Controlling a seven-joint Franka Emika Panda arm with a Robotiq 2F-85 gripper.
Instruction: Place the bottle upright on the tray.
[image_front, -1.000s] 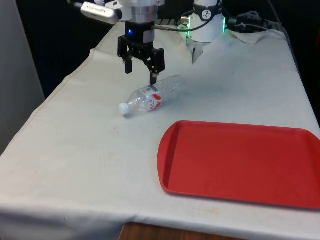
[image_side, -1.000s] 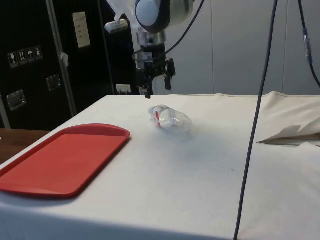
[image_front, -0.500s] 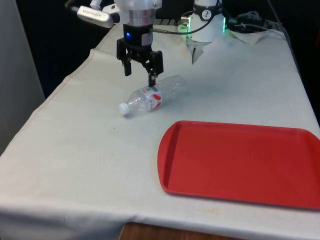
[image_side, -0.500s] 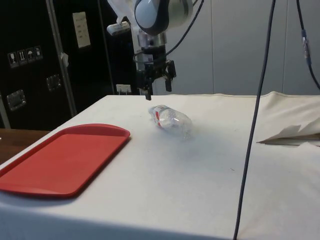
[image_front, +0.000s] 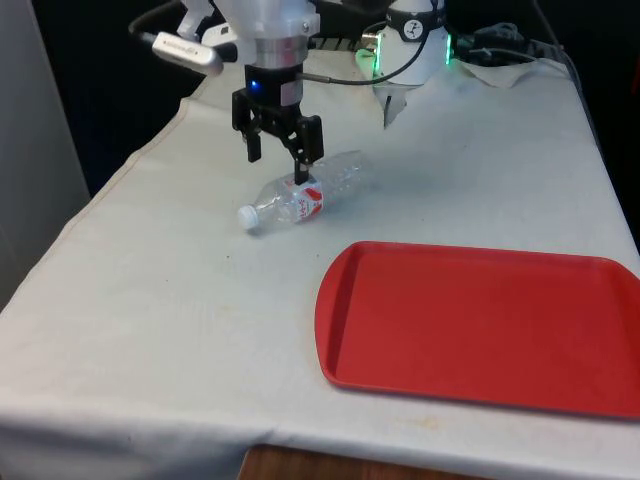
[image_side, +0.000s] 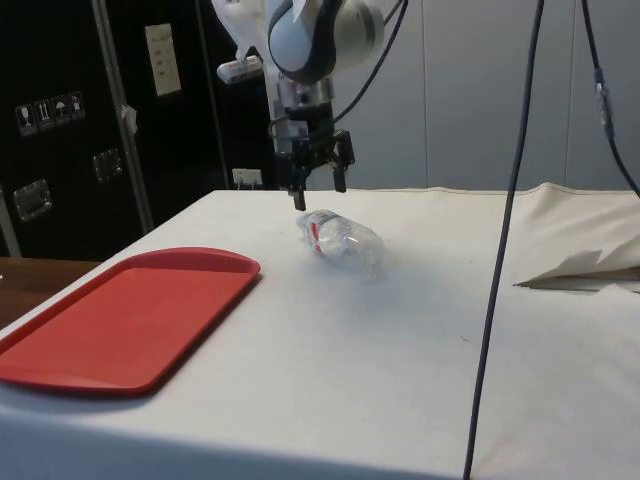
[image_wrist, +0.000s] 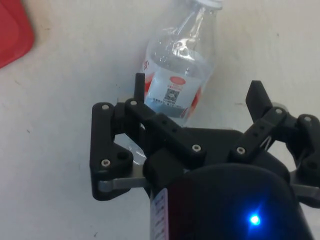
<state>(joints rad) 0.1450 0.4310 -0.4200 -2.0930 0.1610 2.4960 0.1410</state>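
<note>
The bottle (image_front: 305, 192) is seen lying on its side on the desk (image_front: 160, 280), clear plastic with a red label and white cap (apparently nearly empty), well apart from the red tray (image_front: 480, 325). The approach step is judged in hand. The gripper (image_front: 278, 160) hangs spread and empty just above the bottle; lowering astride the body is called for next.

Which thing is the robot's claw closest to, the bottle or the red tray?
The bottle. It lies on its side right under the open gripper, while the red tray sits empty farther off, nearer the table's front edge.
</note>
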